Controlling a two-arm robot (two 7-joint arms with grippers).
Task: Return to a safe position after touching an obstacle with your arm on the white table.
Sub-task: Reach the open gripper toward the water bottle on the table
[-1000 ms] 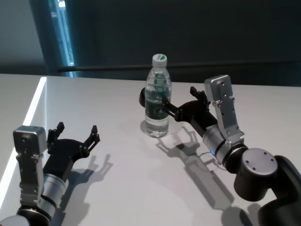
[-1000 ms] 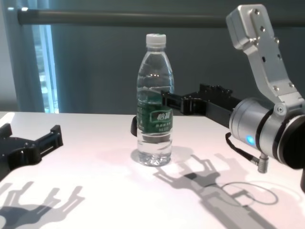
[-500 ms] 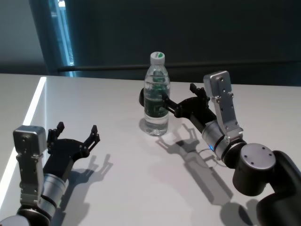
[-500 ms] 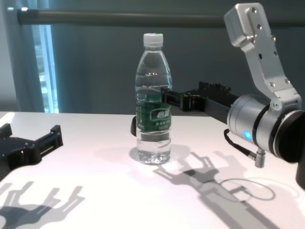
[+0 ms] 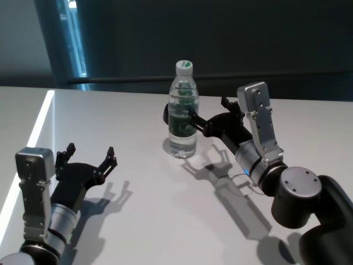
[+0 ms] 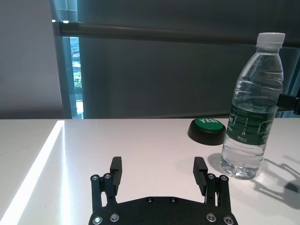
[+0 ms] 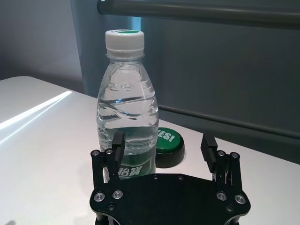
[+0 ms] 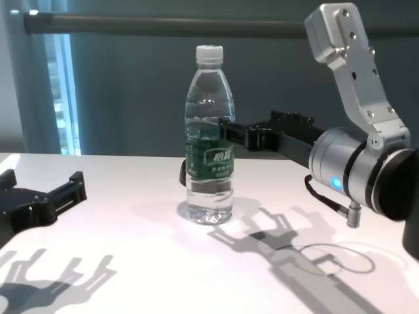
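The obstacle, a clear water bottle [image 5: 183, 113] with a white cap and a dark green label, stands upright on the white table [image 5: 138, 221]. It also shows in the chest view [image 8: 209, 144], the left wrist view [image 6: 253, 122] and the right wrist view [image 7: 126, 117]. My right gripper [image 5: 209, 113] is open and empty. One finger [image 7: 117, 145] rests against the bottle's side at label height, and the other stands free to its right. My left gripper [image 5: 91, 152] is open and empty, low over the table's near left, well apart from the bottle.
A black-based green push button [image 6: 207, 129] sits on the table just behind the bottle, also seen in the right wrist view [image 7: 168, 143]. A bright strip of light runs across the table's left part. A dark rail [image 8: 163, 25] and wall run behind the table.
My right arm has edged to the left, and the bottle has slid slightly left with the finger against it, still upright. The left arm has not moved.
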